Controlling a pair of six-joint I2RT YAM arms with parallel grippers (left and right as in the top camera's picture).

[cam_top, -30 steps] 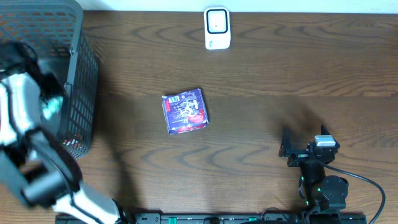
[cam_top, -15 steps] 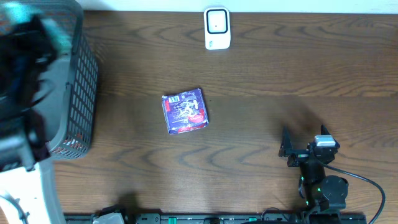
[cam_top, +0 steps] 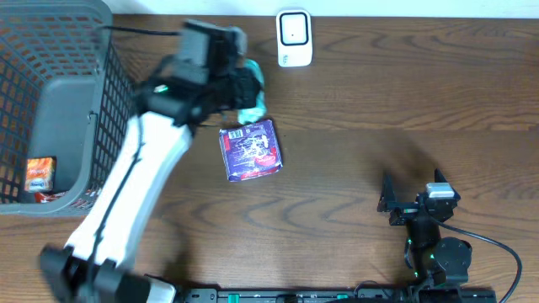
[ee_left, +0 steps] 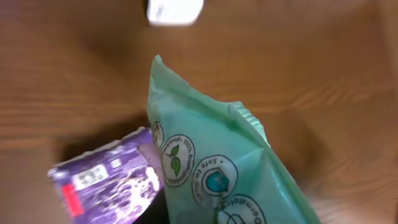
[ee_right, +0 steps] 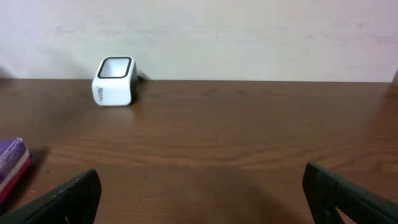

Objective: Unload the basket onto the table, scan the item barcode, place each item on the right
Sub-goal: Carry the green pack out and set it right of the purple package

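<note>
While your left end effector (cam_top: 236,88) clenches green packet (cam_top: 253,108) above worktop (cam_top: 379,101), scanner (cam_top: 294,38) sits near, ahead and slightly right. Packet long axis points roughly toward it. Your right end effector (cam_top: 389,200) gapes empty, well apart; left arm nearer.

Left gripper (cam_top: 238,84) has swung off the basket (cam_top: 114,101) at the desk's left edge. I now have it mid-desk, carrying the green pack (ee_left: 211,162) above the purple pack (cam_top: 250,151).

Basket (cam_top: 118,93) far left; scanner (cam_top: 294,38) back centre; packet (cam_top: 251,151) mid-table; pouch (ee_left: 217,162) over packet's rear edge
</note>
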